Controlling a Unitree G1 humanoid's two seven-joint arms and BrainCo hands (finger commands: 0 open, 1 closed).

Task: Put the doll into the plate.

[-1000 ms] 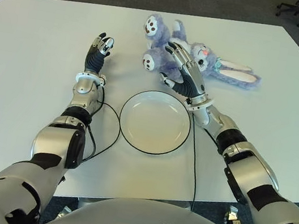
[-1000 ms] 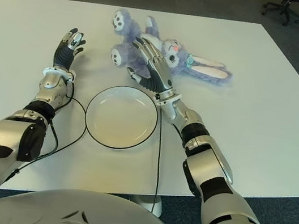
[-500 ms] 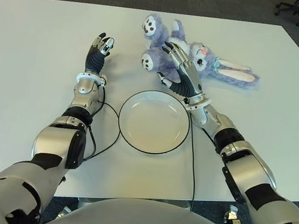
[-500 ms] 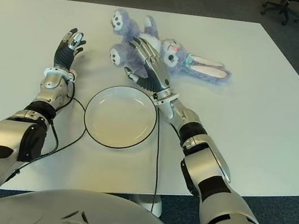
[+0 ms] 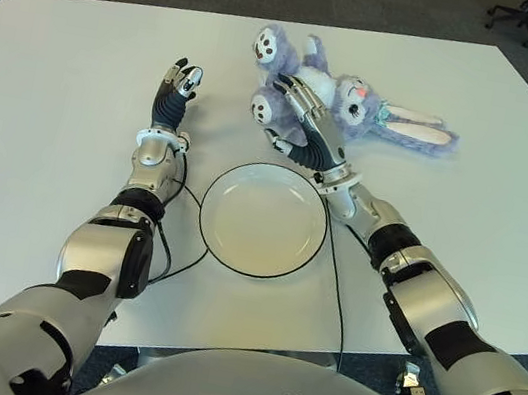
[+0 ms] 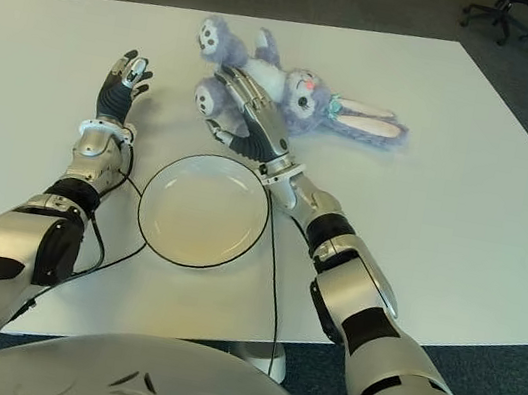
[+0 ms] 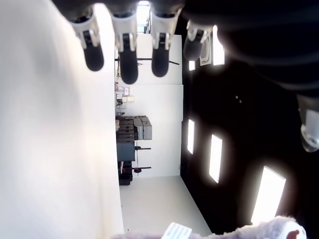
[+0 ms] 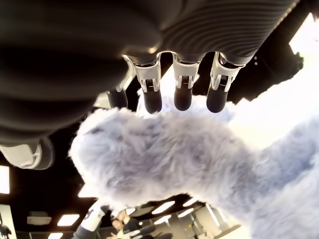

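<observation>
The right hand (image 5: 302,123) hovered with fingers spread over the purple doll (image 5: 346,100), its fingertips (image 8: 182,97) just beside the plush leg and grasping nothing. The doll lay on the table (image 5: 54,122) (ears stretched away from the hand). The plate (image 5: 262,220) sat near that wrist. The left hand (image 5: 176,87) stood relaxed and unclenched, left of the doll.

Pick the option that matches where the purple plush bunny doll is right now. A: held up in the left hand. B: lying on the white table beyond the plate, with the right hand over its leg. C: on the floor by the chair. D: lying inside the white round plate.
B: the purple plush bunny doll lies on the white table beyond the empty white round plate, with the right hand open over its leg.
</observation>
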